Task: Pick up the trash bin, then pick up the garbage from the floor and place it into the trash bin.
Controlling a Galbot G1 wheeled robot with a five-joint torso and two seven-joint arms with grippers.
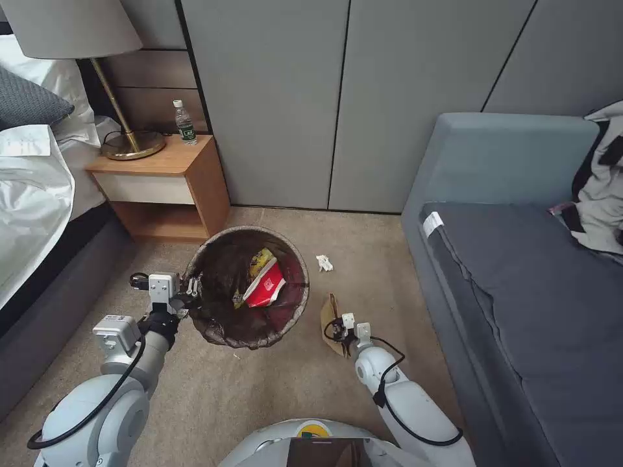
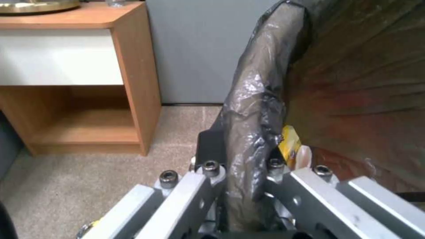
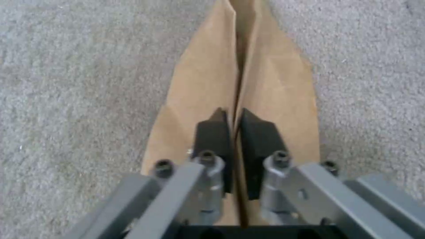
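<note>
The trash bin (image 1: 224,327), lined with a dark bag, hangs tilted above the carpet. My left gripper (image 1: 189,289) is shut on its left rim, and in the left wrist view the left gripper (image 2: 245,156) pinches the bag-covered rim (image 2: 252,109). Inside the bin lie a red-and-white packet (image 1: 265,285) and a yellow wrapper (image 1: 260,261). My right gripper (image 1: 344,332) is low over the carpet to the bin's right, shut on the raised middle fold of a flat brown paper bag (image 1: 329,312). The right wrist view shows the right gripper (image 3: 236,132) clamping that bag (image 3: 274,86). A white tissue scrap (image 1: 324,263) lies on the carpet beyond it.
A wooden nightstand (image 1: 162,188) with a brass lamp (image 1: 133,144) and a water bottle (image 1: 184,122) stands at the back left beside the bed (image 1: 32,194). A grey sofa (image 1: 519,272) fills the right side. Grey wardrobe doors (image 1: 337,97) close off the back.
</note>
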